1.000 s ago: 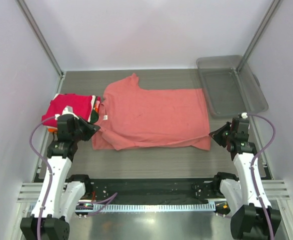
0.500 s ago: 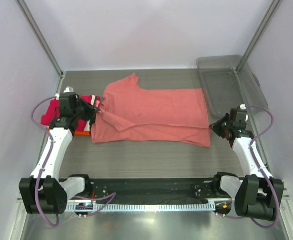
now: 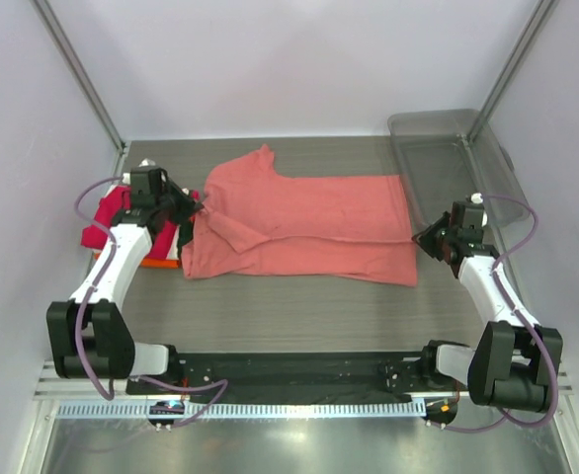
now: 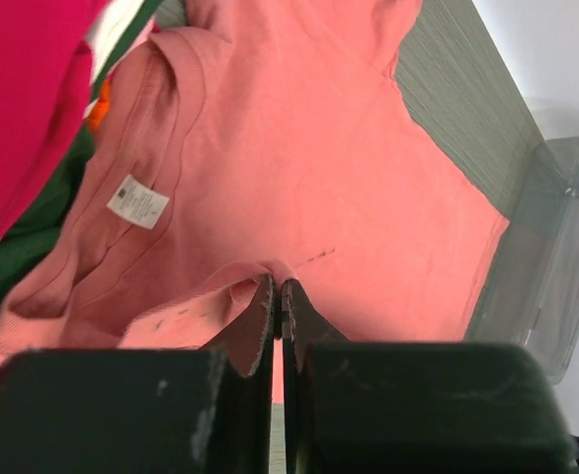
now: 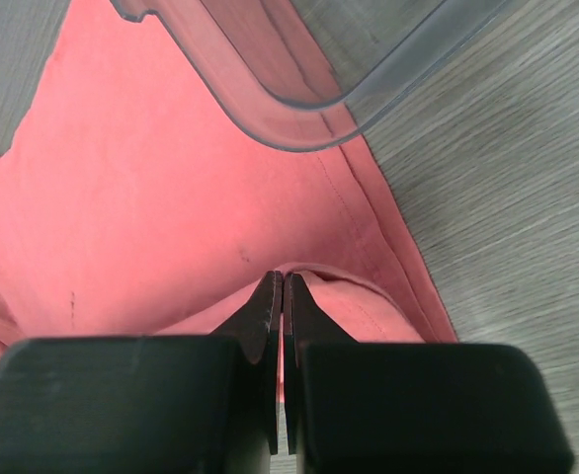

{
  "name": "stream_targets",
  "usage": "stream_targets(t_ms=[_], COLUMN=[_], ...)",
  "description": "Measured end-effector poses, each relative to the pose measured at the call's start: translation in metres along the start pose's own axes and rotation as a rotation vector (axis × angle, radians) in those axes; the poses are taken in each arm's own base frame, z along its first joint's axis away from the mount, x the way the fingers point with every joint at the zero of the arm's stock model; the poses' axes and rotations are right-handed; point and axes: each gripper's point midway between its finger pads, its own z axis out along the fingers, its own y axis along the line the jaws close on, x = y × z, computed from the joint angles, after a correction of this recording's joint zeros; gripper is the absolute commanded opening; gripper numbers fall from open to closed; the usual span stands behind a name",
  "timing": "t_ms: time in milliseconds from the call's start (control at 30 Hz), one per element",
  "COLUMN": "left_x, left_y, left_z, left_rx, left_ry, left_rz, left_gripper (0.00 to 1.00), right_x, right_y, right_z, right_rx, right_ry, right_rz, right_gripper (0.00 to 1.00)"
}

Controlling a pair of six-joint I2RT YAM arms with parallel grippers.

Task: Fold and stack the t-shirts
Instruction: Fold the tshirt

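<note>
Advanced up-table over last second, dragging near edge of coral shirt (image 3: 309,222) onto itself. At left gripper (image 3: 193,215): pinched tight on shirt fabric near collar, beside magenta shirt (image 3: 102,219). At right gripper (image 3: 420,240): pinched tight on hem corner, near bin (image 3: 457,173). Lying mid-table (image 3: 270,306), half-folded lengthwise, collar leftward.
</note>
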Motion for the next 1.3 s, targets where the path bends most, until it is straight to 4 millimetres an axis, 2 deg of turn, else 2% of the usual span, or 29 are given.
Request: stream_targets(t_ms=[100,200,300,333,400,433,567,633,667,700,767,833,933,1033,1100,1167,1300], left_x=[0.000,0.000,0.001,0.001,0.002,0.002,0.000,0.001,0.002,0.003,0.002,0.003,0.013,0.029,0.034,0.037,0.053], left_y=[-0.007,-0.014,-0.021,-0.023,-0.024,-0.025,-0.026,-0.025,-0.025,-0.026,-0.032,-0.042,-0.063,-0.071,-0.060,-0.038,0.007], left_z=[0.010,0.020,0.034,0.040,0.051,0.058,0.084,0.090,0.090,0.089,0.083,0.071,0.037,-0.006,-0.027,-0.043,-0.059], left_rx=[-0.002,-0.009,-0.021,-0.027,-0.036,-0.042,-0.051,-0.056,-0.058,-0.055,-0.054,-0.048,-0.013,0.039,0.043,0.015,-0.069], left_ry=[0.011,0.018,0.028,0.033,0.046,0.054,0.082,0.090,0.092,0.090,0.066,0.036,-0.010,-0.043,-0.072,-0.104,-0.114], left_rz=[0.014,0.033,0.051,0.055,0.057,0.056,0.072,0.079,0.082,0.097,0.128,0.164,0.226,0.264,0.257,0.238,0.209], left_gripper=[0.00,0.00,0.00,0.00,0.00,0.09,0.50,0.61,0.76,0.82,0.90,0.91,0.91,0.91,0.91,0.91,0.91], right_x=[0.003,0.005,0.005,0.004,0.004,0.004,0.002,0.002,0.002,0.003,0.008,0.018,0.038,0.056,0.061,0.064,0.069], right_y=[0.000,-0.001,0.000,0.002,0.003,0.003,0.005,0.006,0.007,0.006,0.002,-0.005,-0.021,-0.040,-0.050,-0.056,-0.067], right_z=[0.004,0.007,0.009,0.010,0.011,0.010,0.002,-0.009,-0.014,-0.019,-0.026,-0.026,-0.020,-0.014,-0.012,-0.010,-0.007], right_rx=[0.007,0.016,0.021,0.020,0.022,0.023,0.008,-0.015,-0.026,-0.035,-0.046,-0.041,-0.001,0.052,0.084,0.107,0.143], right_ry=[0.009,0.009,0.010,0.009,0.004,-0.001,-0.035,-0.067,-0.083,-0.095,-0.111,-0.105,-0.070,-0.040,-0.038,-0.044,-0.054], right_rz=[-0.007,-0.014,-0.021,-0.022,-0.027,-0.028,-0.028,-0.017,-0.015,-0.010,0.006,0.025,0.045,0.073,0.093,0.110,0.152], right_gripper=[0.01,0.11,0.30,0.46,0.58,0.62,0.62,0.61,0.61,0.61,0.58,0.57,0.55,0.54,0.53,0.53,0.53])
